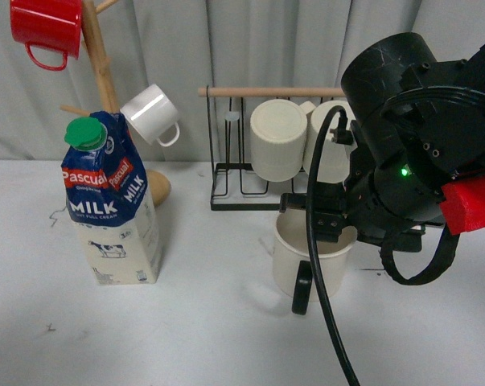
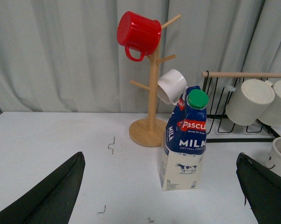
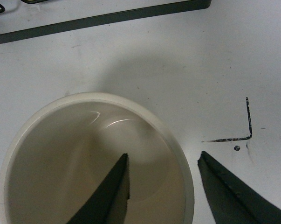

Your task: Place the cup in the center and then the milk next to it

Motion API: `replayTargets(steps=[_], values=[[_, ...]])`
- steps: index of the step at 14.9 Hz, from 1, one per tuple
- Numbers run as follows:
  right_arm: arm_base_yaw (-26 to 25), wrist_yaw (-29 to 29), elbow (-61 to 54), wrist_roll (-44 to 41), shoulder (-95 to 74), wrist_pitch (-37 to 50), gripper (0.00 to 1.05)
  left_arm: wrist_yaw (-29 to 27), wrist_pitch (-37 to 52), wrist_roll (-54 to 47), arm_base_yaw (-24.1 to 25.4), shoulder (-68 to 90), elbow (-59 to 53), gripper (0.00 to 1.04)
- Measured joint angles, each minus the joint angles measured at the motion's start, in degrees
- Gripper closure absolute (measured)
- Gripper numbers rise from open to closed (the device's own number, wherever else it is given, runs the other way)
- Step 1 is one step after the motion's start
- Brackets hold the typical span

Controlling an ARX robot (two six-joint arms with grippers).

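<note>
1. We see the cup (image 1: 310,256) standing upright on the white table (image 1: 194,330), just in front of the black rack (image 1: 240,193). Its black handle (image 1: 302,289) is turned toward the front camera.
2. The right gripper (image 3: 164,156) hangs over the cup's rim with its jaws parted. One finger (image 3: 107,196) dips inside the bowl and the other finger (image 3: 229,196) sits outside. The wall runs between them, and we see a gap between the inner finger and the wall.
3. The milk (image 1: 113,211) stands upright well to the left of the cup, apart from it, in front of the wooden mug tree (image 1: 99,60).
4. The left gripper (image 2: 160,157) is spread wide and holds nothing; the milk stands beyond it.
5. We see a red mug (image 1: 45,28) and a small white mug (image 1: 151,112) on the tree, and cream mugs (image 1: 278,138) on the rack.
</note>
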State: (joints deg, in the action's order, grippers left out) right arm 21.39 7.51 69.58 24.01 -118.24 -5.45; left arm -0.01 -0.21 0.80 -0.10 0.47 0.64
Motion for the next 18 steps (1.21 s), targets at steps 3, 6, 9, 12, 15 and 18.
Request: replayTargets(steps=[3,6,9,12,15,18], values=[[-0.94,-3.17,-0.96,-0.5,2.62,2.03,0.27,0.0,0.02,0.0,0.0,0.0,0.0,0.07],[-3.02,-7.5,-8.94,-1.66,14.75,11.69,0.06,0.0,0.02,0.0,0.0,0.0,0.0,0.07],[-4.81,-8.15,-24.02,-5.99,30.75,30.32,0.12,0.0,0.02,0.0,0.0,0.0,0.0,0.07],[-8.17,5.44,-46.62,-20.06,57.09,38.88,0.46,-0.07,0.0,0.0,0.0,0.0,0.0,0.07],[-15.91,-0.96,-61.09,-22.69,85.0,26.47,0.83,0.0,0.0,0.0,0.0,0.0,0.0,0.07],[-21.7,-7.28,-62.95,-23.63,91.78,25.51,1.03,-0.04,0.0,0.0,0.0,0.0,0.0,0.07]])
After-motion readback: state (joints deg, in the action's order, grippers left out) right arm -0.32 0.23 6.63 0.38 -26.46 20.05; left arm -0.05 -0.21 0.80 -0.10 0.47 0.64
